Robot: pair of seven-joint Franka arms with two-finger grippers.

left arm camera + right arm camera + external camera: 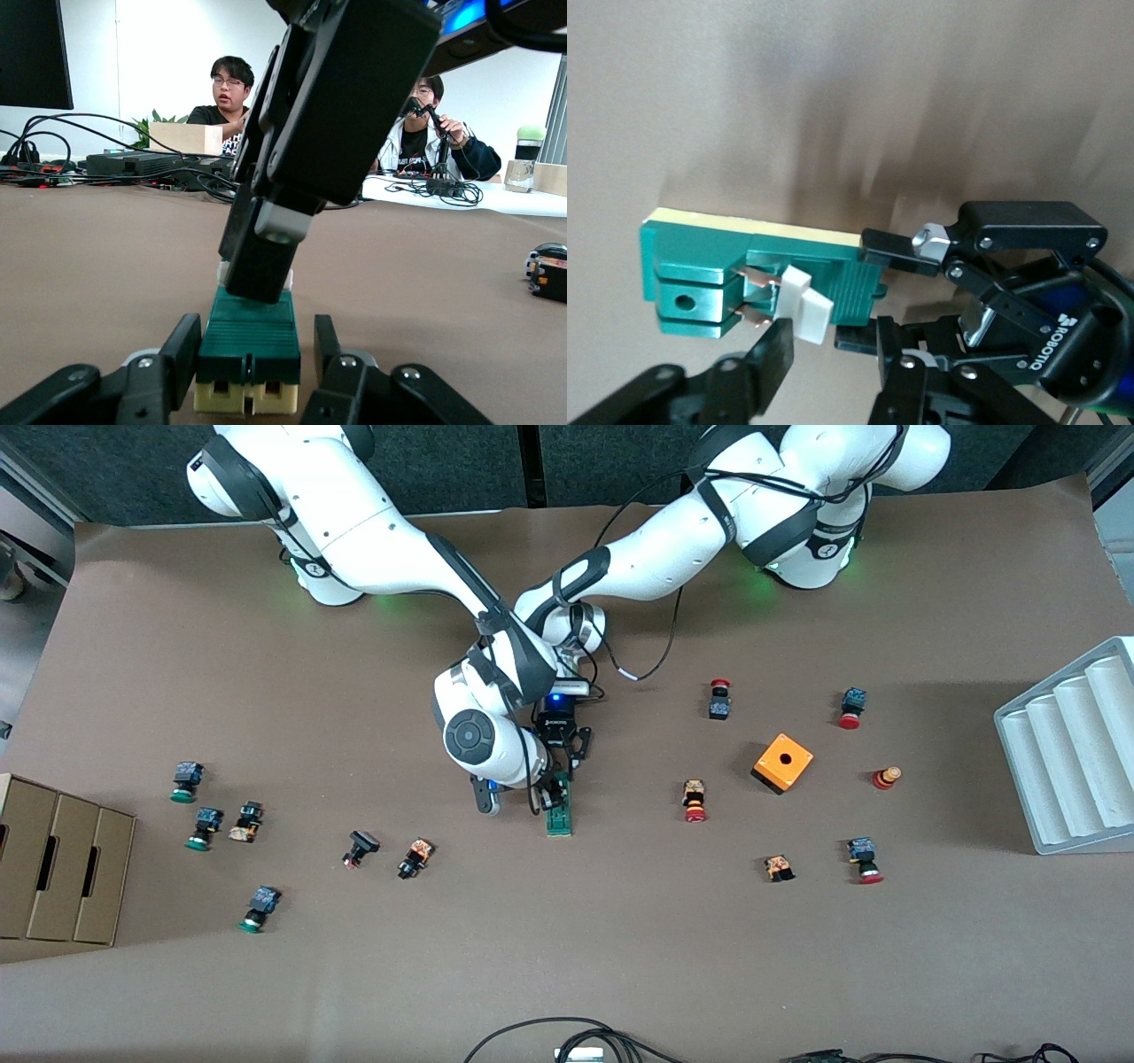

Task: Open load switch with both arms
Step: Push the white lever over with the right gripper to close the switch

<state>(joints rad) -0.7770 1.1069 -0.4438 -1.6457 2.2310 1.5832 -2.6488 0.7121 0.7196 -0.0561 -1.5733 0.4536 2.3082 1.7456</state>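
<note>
L gripper clamped on one end of narrow dark-green plastic load switch, mid-table. R gripper is opening at its white lever piece. Orange cube box w/ hole toward L arm's end, well apart.

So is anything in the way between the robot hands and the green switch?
No, nothing visible is between them. Both are already on the load switch: the left gripper is shut on its ribbed end, and the right gripper is opening at its white piece. The small push buttons lie well apart on the table.
</note>
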